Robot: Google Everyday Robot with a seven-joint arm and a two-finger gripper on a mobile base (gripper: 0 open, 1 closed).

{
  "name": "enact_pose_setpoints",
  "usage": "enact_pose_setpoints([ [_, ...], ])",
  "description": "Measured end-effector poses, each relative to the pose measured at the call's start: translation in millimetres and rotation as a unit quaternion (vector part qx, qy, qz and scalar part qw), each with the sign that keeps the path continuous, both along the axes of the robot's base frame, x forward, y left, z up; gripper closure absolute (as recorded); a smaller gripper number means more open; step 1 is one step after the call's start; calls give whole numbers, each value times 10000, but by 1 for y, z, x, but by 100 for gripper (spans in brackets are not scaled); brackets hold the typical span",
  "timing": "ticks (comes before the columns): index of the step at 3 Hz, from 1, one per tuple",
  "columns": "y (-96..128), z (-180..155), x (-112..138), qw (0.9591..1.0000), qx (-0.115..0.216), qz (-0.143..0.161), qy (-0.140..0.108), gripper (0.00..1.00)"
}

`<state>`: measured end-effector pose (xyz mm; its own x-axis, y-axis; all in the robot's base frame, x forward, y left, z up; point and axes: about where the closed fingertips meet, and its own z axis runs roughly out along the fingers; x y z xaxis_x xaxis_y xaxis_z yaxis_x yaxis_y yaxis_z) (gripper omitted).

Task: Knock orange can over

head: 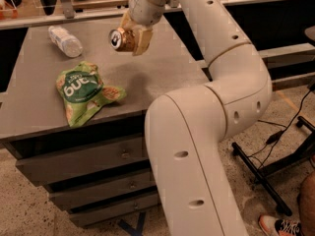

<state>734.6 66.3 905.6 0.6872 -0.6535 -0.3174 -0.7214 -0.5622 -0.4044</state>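
While the gripper (132, 35) pinches the orange can (120, 39) between its fingers, the can's long axis lies near level, silver top pointing left, seemingly lifted, beyond and right of the green bag (84, 90)

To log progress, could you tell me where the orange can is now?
In the camera view, the orange can lies sideways in the gripper, above the rear of the table, right of the water bottle.

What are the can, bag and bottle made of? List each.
Orange can, gripped in the claw above the table: metal, seemingly, from its glossy body and silver rim. Green bag: probably plastic film, crinkled and printed. Bottle: clear plastic, see-through.
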Motion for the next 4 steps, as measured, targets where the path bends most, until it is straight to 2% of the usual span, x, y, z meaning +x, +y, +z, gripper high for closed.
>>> enact_pose_setpoints([
  [1, -1, -4, 5, 9996, -194, 17, -190, 100],
  [2, -9, -10, -2, 9988, -435, 85, -224, 100],
  [3, -14, -24, -13, 9974, -671, 207, -152, 100],
  [4, -18, -31, -21, 9966, -788, 200, -113, 100],
])
